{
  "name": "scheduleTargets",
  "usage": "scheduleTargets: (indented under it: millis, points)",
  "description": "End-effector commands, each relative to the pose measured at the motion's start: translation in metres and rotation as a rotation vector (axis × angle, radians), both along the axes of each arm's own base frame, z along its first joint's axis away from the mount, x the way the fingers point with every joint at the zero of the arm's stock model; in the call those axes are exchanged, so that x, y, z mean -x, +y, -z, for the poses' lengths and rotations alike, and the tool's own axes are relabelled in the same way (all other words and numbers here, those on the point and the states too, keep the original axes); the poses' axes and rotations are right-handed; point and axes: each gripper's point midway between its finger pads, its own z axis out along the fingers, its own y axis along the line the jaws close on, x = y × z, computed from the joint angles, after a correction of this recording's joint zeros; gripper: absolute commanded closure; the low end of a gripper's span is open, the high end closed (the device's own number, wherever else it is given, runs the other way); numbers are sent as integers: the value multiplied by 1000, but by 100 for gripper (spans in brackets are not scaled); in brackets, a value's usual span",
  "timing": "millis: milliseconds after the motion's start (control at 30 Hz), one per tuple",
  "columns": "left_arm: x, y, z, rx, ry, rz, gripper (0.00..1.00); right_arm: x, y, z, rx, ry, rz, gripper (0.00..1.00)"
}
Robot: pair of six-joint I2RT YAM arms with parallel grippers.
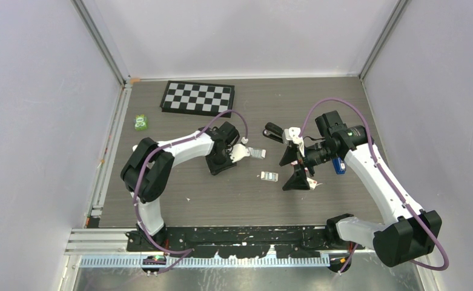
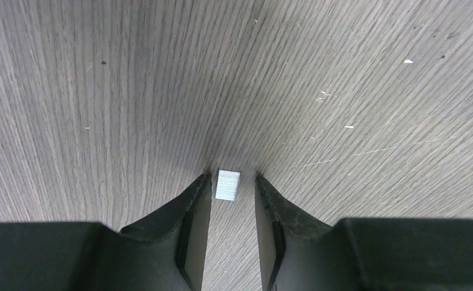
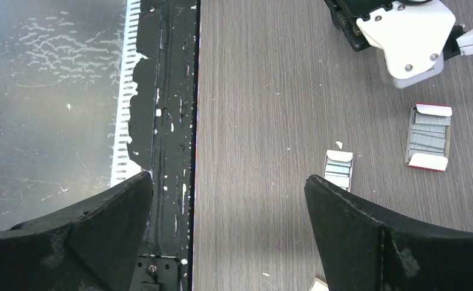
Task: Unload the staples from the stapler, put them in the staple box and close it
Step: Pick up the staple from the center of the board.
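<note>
A small flat silvery ribbed staple strip (image 2: 228, 185) lies on the wood table between the fingertips of my left gripper (image 2: 231, 177). The jaws stand a little apart on either side of it, not touching it. In the top view the left gripper (image 1: 215, 168) points down at the table left of centre and hides the strip. A black elongated object that looks like the stapler (image 1: 274, 131) lies behind my right arm's wrist. My right gripper (image 1: 297, 183) is wide open and empty above the table, as the right wrist view (image 3: 228, 179) shows.
A small red-and-white box (image 3: 429, 136) holding grey ribbed strips lies right of the left wrist (image 1: 256, 153). A small whitish box (image 1: 269, 176) lies beside the right gripper's finger (image 3: 338, 168). A checkerboard (image 1: 198, 97) and a green item (image 1: 140, 122) sit at the back left.
</note>
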Motion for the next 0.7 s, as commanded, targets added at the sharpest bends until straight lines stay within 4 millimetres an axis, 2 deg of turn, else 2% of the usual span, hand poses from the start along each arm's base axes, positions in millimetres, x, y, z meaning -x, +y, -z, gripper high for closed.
scheduleTargets:
  millis: [0,333,533,667]
  points:
    - [-19,-14,5,38,-52,-6,67,2,2,-10,-36,-30,-17,1]
    - [-21,-14,5,33,-55,-8,67,2,2,-10,-37,-28,-18,0]
    - [-21,-14,6,31,-55,-8,71,2,2,-10,-37,-28,-18,1]
    - [-19,-12,6,20,-43,-4,68,3,2,-10,-37,-25,-18,0]
